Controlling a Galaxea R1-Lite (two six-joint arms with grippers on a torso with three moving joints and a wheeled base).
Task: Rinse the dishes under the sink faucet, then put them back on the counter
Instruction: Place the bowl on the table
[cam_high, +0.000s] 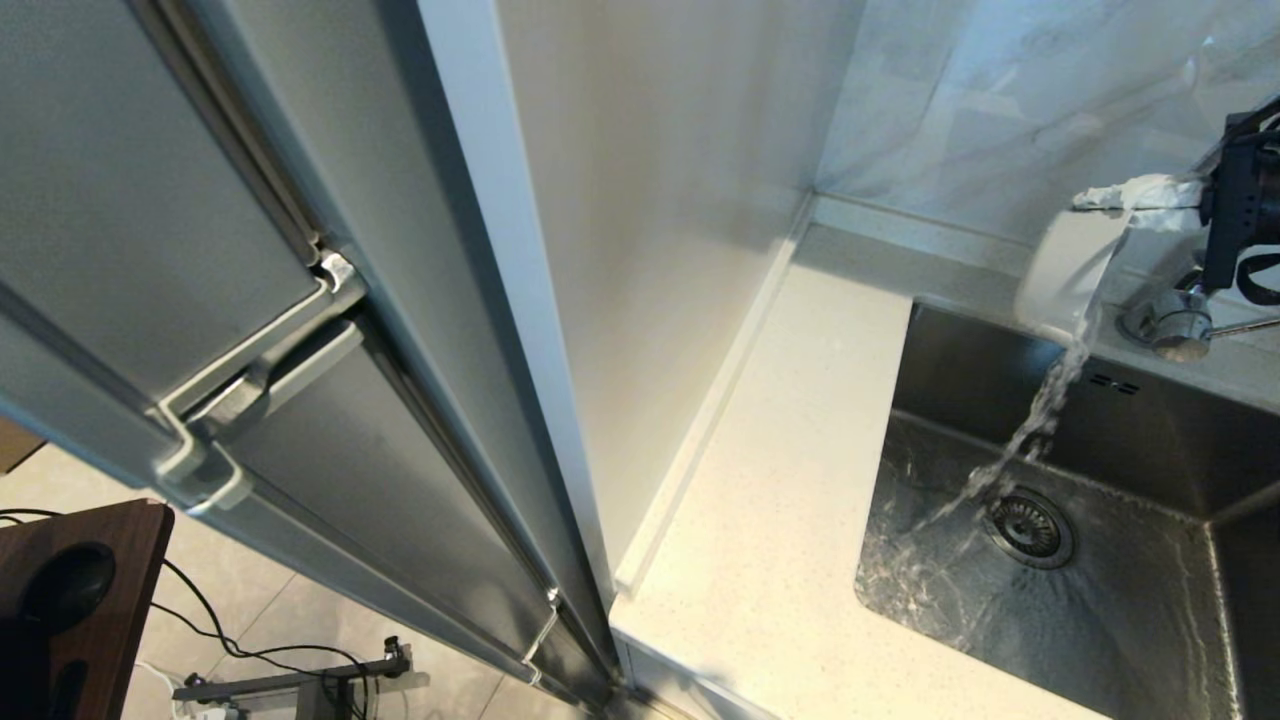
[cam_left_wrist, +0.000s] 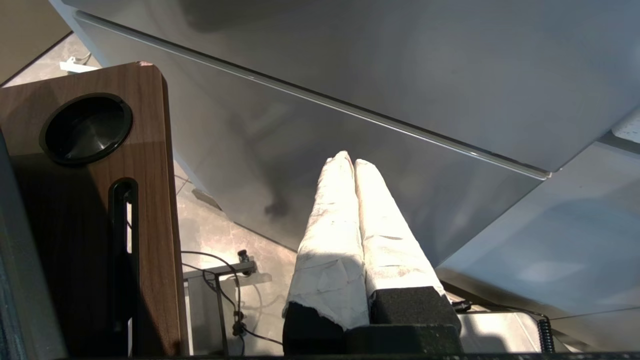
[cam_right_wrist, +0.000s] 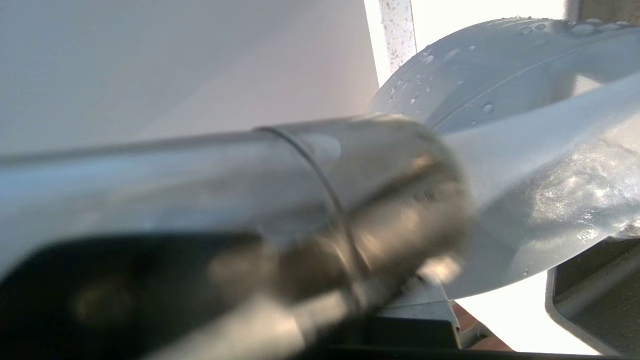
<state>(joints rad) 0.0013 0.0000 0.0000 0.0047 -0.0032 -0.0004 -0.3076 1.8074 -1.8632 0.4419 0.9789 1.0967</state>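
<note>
My right gripper (cam_high: 1135, 195) is at the far right over the back of the sink (cam_high: 1120, 600), shut on the rim of a whitish bowl (cam_high: 1065, 270). The bowl is tipped on its side, and water (cam_high: 1040, 410) pours from it into the basin near the round drain strainer (cam_high: 1030, 528). The faucet's base (cam_high: 1170, 325) and thin lever stand just right of the bowl. In the right wrist view the chrome faucet spout (cam_right_wrist: 300, 200) lies blurred across the front, with the wet bowl (cam_right_wrist: 525, 150) behind it. My left gripper (cam_left_wrist: 350, 162) hangs parked and shut, holding nothing.
A bare strip of speckled counter (cam_high: 800, 480) runs left of the sink, bounded by a white side panel (cam_high: 640, 250) and tall grey appliance doors (cam_high: 200, 250). Lower left stands a wooden stand (cam_left_wrist: 90, 165) with a black round recess, with cables on the floor.
</note>
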